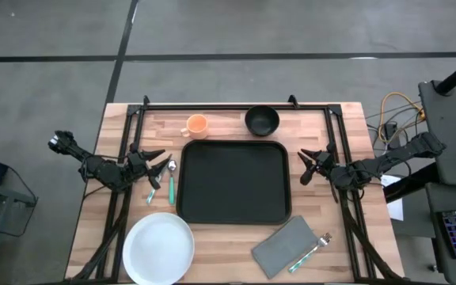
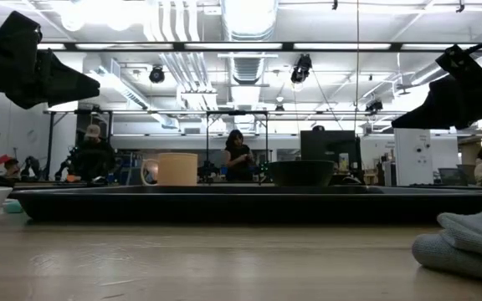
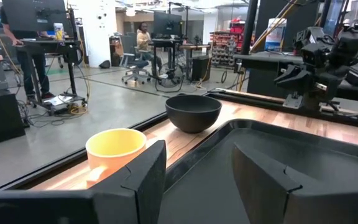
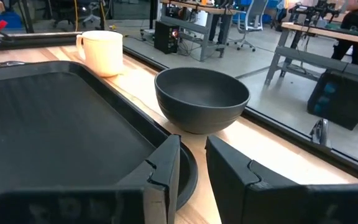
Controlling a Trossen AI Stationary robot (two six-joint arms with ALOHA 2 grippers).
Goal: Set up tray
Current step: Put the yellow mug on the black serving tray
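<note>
We see the tray (image 1: 234, 181) lying flat and empty mid-bench, with cup (image 1: 197, 124) and bowl (image 1: 262, 120) just beyond its far rim and plate (image 1: 158, 248) and napkin (image 1: 286, 246) near its front. It looks stiff, light and smooth; we judge the raised rim the only good hold. Left gripper (image 1: 153, 168) and right gripper (image 1: 309, 168) hover beside its short sides, jaws parted, empty.

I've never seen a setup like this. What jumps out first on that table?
A large black rectangular tray lies empty mid-table, with a black bowl and an orange mug just behind it. A round white plate sits at the front left corner. Each arm's tool, left tool and right tool, hangs open beside the tray.
</note>
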